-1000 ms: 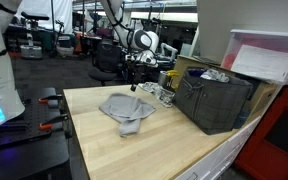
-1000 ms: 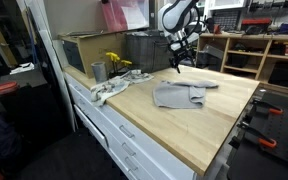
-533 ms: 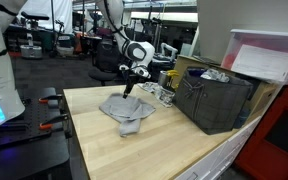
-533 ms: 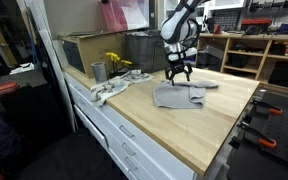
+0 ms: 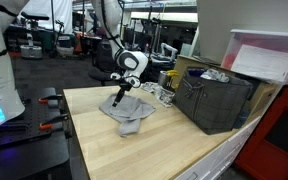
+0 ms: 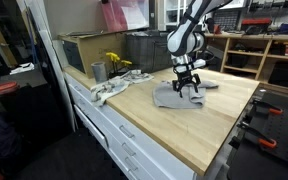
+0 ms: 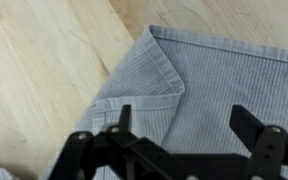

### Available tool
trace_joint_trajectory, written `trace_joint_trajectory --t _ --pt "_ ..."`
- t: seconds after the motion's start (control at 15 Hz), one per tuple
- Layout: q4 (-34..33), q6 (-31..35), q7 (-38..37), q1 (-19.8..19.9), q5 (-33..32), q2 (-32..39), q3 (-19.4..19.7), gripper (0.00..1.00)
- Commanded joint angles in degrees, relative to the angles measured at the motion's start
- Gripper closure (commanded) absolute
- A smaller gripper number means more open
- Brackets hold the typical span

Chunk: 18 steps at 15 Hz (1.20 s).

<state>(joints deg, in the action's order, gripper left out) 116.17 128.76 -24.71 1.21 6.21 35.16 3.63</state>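
Note:
A folded grey cloth [image 5: 127, 111] lies on the wooden table [image 5: 164, 140]; it also shows in the other exterior view [image 6: 176, 97] and fills the wrist view [image 7: 214, 85]. My gripper [image 5: 118, 98] is open and hangs just above the cloth, pointing down at it [image 6: 187, 88]. In the wrist view the two fingers [image 7: 184, 125] spread wide over the cloth, close to a folded corner. Nothing is held between them.
A dark crate [image 5: 216, 98] stands on the table beside the cloth. A crumpled white rag [image 6: 109, 89], a metal cup [image 6: 98, 71] and yellow flowers [image 6: 117, 63] are next to it.
My gripper has come down from above the table's back edge and moved over the cloth. It stays open. The cloth has not moved.

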Motion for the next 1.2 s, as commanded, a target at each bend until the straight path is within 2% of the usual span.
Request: trace_joint_trajectory --t 0.0,0.4,0.6,0.93,1.13 --pt "8.4 7.5 5.1 0.9 3.3 -4.4 -0.3 0.0" --pt "16.9 17.4 7.1 3.1 7.6 -7.1 0.3 0.0" --pt "20.7 22.3 8.6 6.0 13.6 -7.8 -1.4 0.0" --pt "22.8 26.5 12.1 8.8 20.9 -8.7 -3.5 0.0" --pt "24.4 27.0 10.6 7.8 19.9 -10.7 -1.7 0.0"
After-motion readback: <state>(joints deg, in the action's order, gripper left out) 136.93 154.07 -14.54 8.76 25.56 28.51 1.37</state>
